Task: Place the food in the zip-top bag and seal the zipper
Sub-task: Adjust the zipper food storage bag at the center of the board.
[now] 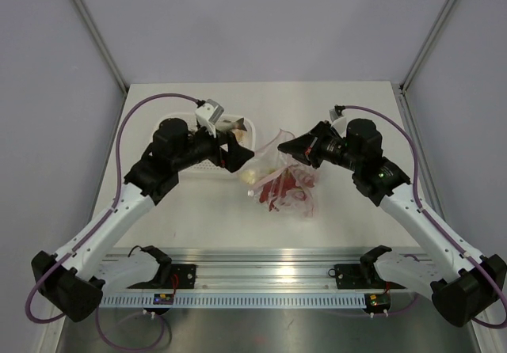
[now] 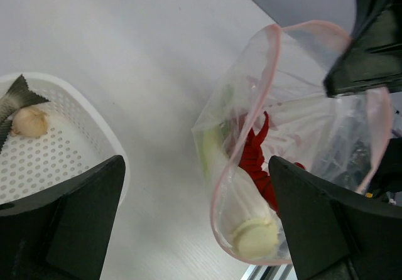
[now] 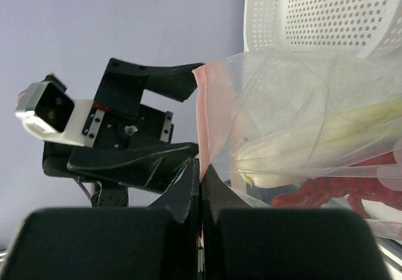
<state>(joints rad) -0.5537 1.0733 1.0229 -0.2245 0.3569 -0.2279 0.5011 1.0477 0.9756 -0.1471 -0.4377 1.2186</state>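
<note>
The right claw [image 3: 201,172] pinches the zip-top bag [image 2: 301,123] by its rim; the left claw [image 1: 236,153] gapes empty between the bag's mouth and the food [image 2: 28,122] in the basket [image 2: 94,126], nearer both

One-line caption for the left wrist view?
Open left gripper faces open bag holding lobster; fish and round piece in basket.

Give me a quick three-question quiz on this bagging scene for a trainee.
1. True or false: the right gripper is shut on the bag rim.
2. Which food is in the bag? A lobster; B banana; C burger.
3. Fill in: the left gripper is ___.
Key: 1 true; 2 A; 3 open.
</note>
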